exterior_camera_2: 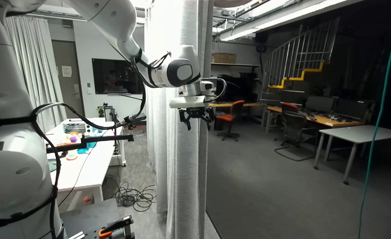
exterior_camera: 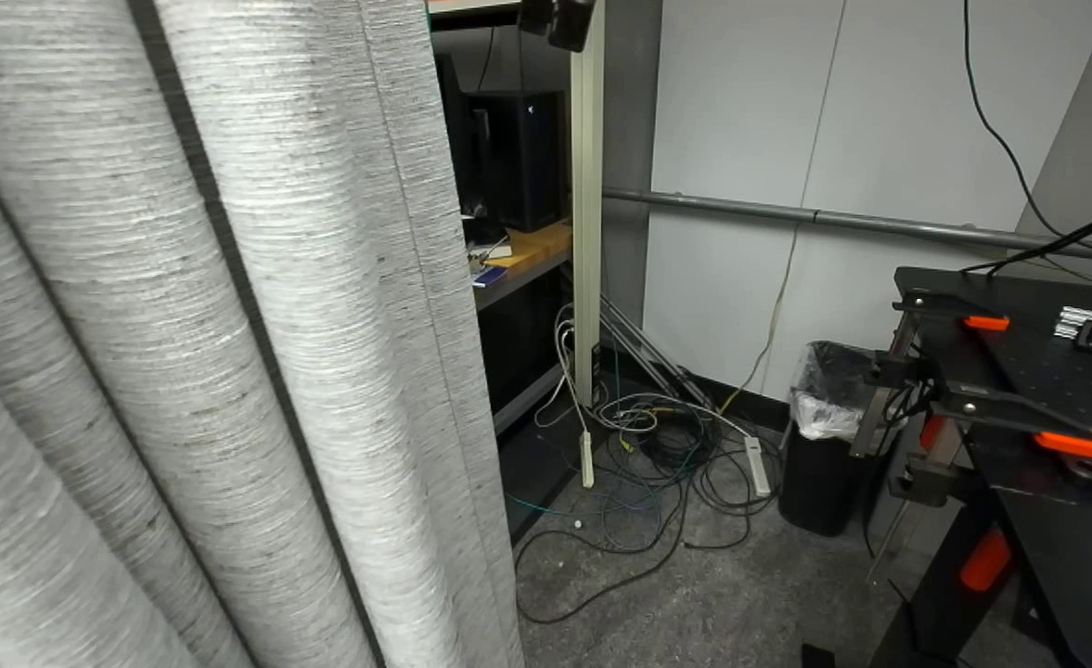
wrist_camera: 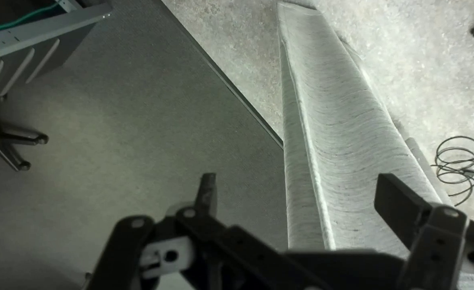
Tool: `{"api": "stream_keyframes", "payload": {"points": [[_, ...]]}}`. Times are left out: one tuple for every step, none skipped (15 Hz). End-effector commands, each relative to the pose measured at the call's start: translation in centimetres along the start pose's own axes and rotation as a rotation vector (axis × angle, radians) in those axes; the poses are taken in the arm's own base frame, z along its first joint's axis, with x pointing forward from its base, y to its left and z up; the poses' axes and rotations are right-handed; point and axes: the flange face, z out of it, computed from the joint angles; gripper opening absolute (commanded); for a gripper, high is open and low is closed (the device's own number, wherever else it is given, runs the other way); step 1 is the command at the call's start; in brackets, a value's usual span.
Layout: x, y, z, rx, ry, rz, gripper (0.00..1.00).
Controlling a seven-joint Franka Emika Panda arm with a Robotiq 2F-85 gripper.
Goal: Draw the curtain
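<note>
- Curtain [exterior_camera_2: 186, 172]: a pale grey, finely streaked drape in deep vertical folds. In an exterior view it hangs between the white table [exterior_camera_2: 95, 166] and the darker floor that bears an orange chair [exterior_camera_2: 226, 117].
- Arm [exterior_camera_2: 125, 26]: white and jointed, extending from the left of that view, its end in front of the fabric from this angle.
- Gripper [exterior_camera_2: 199, 126]: pointing downward, its two fingers [wrist_camera: 400, 205] well apart. In the wrist view one finger overlies the dark floor and the other the cloth, the curtain's edge running between them — contact with the fabric cannot be told.
- Lower end of the curtain: narrowing toward the top of the wrist view, against pale speckled floor [wrist_camera: 422, 52]; a coiled black cable [exterior_camera_2: 127, 199] lies to its right.
- Surroundings: in an exterior view the curtain [exterior_camera: 304, 306] fills the left portion — past its edge appear a pale post [exterior_camera: 587, 223], tangled cables [exterior_camera: 680, 441], a lined black bin [exterior_camera: 819, 482] and clamps [exterior_camera: 1019, 408] on a black table [exterior_camera: 1084, 538].
</note>
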Motion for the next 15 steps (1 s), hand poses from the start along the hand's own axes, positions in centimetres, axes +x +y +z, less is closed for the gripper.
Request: {"api": "stream_keyframes", "payload": {"points": [[3.5, 1.6, -0.3, -0.004, 0.048, -0.025, 1.0], [4.2, 1.9, -0.3, -0.006, 0.057, -0.027, 1.0], [4.8, 2.3, -0.3, -0.007, 0.065, -0.027, 1.0], [5.5, 2.6, -0.3, -0.003, 0.075, -0.025, 1.0], [6.0, 2.7, -0.3, -0.001, 0.082, -0.025, 1.0], [6.4, 2.7, -0.3, -0.001, 0.083, -0.027, 1.0], [6.6, 2.7, -0.2, -0.001, 0.081, -0.029, 1.0], [6.6, 2.4, 0.1, 0.012, 0.074, -0.034, 1.0], [6.5, 2.2, 0.4, 0.013, 0.064, -0.036, 1.0], [6.4, 1.7, 0.7, 0.02, 0.052, -0.042, 1.0], [6.3, 1.4, 0.9, 0.016, 0.037, -0.044, 1.0], [6.2, 1.0, 1.1, 0.019, 0.027, -0.051, 1.0], [6.0, 0.7, 1.2, 0.013, 0.018, -0.057, 1.0], [5.9, 0.5, 1.2, 0.007, 0.01, -0.064, 1.0], [5.8, 0.3, 1.2, 0.003, 0.004, -0.069, 1.0]]}}
